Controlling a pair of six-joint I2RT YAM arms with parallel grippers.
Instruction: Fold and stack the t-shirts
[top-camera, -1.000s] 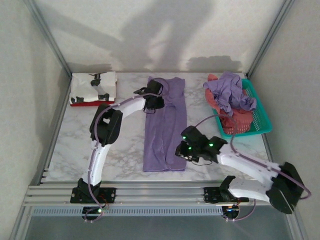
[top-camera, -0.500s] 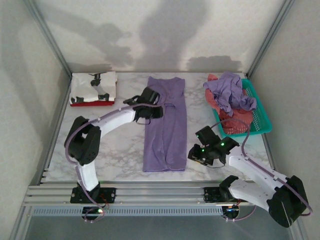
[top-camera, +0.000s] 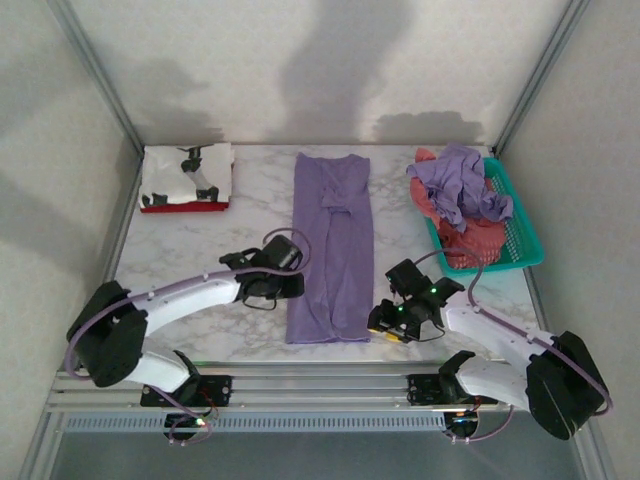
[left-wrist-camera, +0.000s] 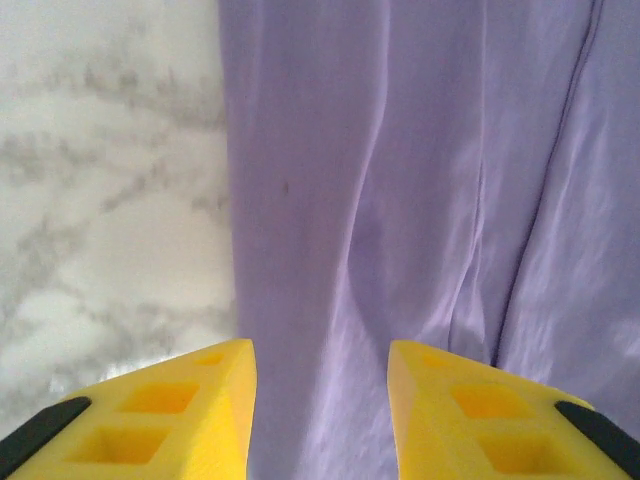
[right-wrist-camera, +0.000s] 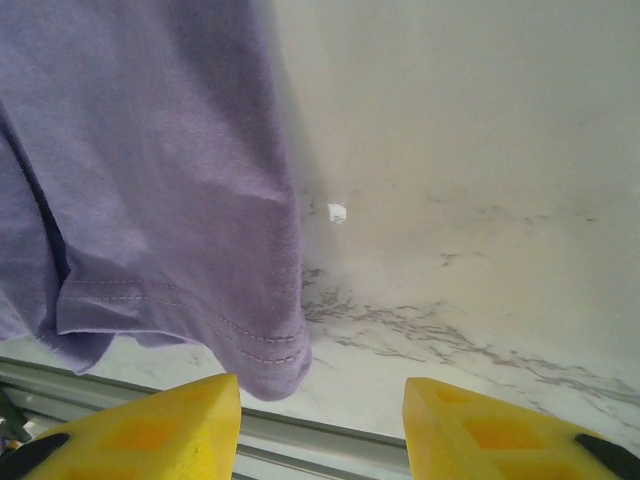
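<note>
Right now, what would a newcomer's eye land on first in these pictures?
A long lavender shirt, folded into a narrow strip, lies mid-table. The left arm and right arm flank its near end, yellow jaws open. At far right a teal basket holds crumpled shirts; a folded white-and-black shirt sits far left.

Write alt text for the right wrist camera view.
The open right gripper, yellow fingers spread wide and holding nothing, hovers over the hemmed near corner of a lavender t-shirt lying flat on the marble table. That corner lies close to the table's metal edge rail.
</note>
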